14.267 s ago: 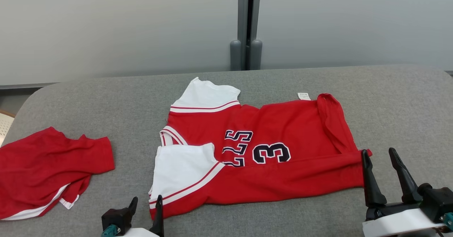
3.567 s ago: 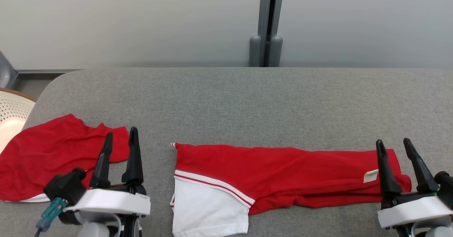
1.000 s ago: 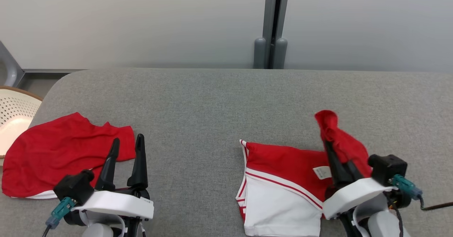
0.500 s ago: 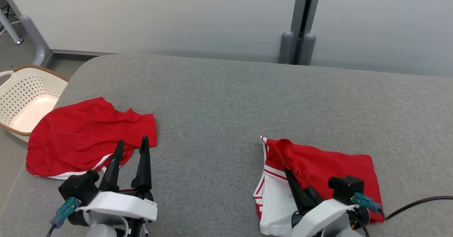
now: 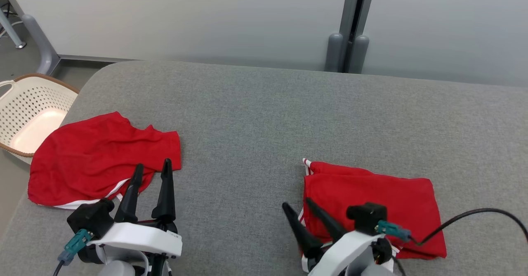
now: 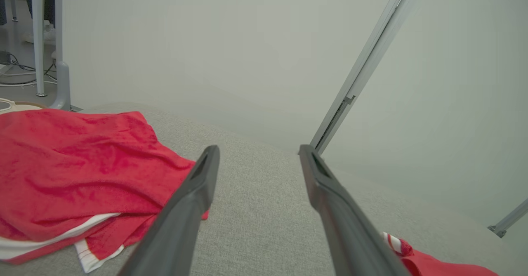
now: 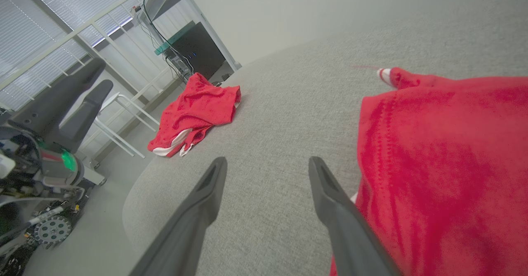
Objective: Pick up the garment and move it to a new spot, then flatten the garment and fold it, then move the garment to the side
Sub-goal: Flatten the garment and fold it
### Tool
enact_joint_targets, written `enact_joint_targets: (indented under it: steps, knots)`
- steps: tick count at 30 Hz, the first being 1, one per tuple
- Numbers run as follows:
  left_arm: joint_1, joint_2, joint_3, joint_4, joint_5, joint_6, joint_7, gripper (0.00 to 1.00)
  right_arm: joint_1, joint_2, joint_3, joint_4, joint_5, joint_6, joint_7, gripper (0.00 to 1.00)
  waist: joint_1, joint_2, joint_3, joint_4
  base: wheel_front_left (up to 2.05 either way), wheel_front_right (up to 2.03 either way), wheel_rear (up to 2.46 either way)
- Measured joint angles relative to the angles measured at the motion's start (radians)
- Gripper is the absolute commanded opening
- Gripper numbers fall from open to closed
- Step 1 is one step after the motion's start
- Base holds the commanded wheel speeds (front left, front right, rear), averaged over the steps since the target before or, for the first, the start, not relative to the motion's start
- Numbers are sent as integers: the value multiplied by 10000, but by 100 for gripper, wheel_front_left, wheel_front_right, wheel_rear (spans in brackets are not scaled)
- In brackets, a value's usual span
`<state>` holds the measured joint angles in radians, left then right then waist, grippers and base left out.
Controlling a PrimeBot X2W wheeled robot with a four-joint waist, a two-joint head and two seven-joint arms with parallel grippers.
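The garment [image 5: 371,201], a red jersey with white trim, lies folded into a compact rectangle on the grey padded table [image 5: 255,115], right of centre. My right gripper [image 5: 296,204] stands open at the garment's near left corner, its fingers pointing up and to the left with nothing between them. In the right wrist view the garment [image 7: 445,164] lies just right of the open right gripper [image 7: 267,162]. My left gripper [image 5: 152,164] is open and empty at the lower left. In the left wrist view that gripper [image 6: 259,150] points over bare table, and the garment's corner [image 6: 412,257] shows at the bottom right.
A second red garment [image 5: 99,160] lies crumpled at the table's left, just beyond the left fingertips, and shows again [image 7: 198,111] in the right wrist view. A cream perforated basket [image 5: 29,111] stands off the table's left edge. A grey wall and post [image 5: 350,24] rise behind.
My right gripper has opened and let go of the garment's edge, then drawn back to the left. The red layer now lies flat over the white part.
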<state>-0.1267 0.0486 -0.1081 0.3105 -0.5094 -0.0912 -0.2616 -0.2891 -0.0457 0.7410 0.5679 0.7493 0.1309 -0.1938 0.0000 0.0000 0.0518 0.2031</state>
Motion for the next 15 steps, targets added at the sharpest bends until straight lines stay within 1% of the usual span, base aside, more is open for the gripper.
enact_joint_targets:
  steps: [3,6,7,11,15]
  knots:
    - [-2,-2,50,-8,-2,6,0,100,-345,-33,-556,238,-19,0,-251,100,0,0,-20,-135,0,0,0]
    - [-2,2,94,-50,-10,15,0,100,-726,-130,-1373,359,-587,0,-485,100,1,0,-52,-295,0,0,0]
    - [-2,2,98,-67,-12,15,0,100,-846,-245,-1638,347,-882,0,-537,100,0,0,-63,-351,0,0,0]
    - [0,0,84,-199,-13,38,0,100,-997,-1081,-2980,186,-2499,-2,-633,100,0,0,-98,-590,0,0,0]
    - [2,6,84,-368,-13,40,-2,100,-661,-1547,-4282,-642,-4013,0,-663,100,0,0,-113,-793,0,0,0]
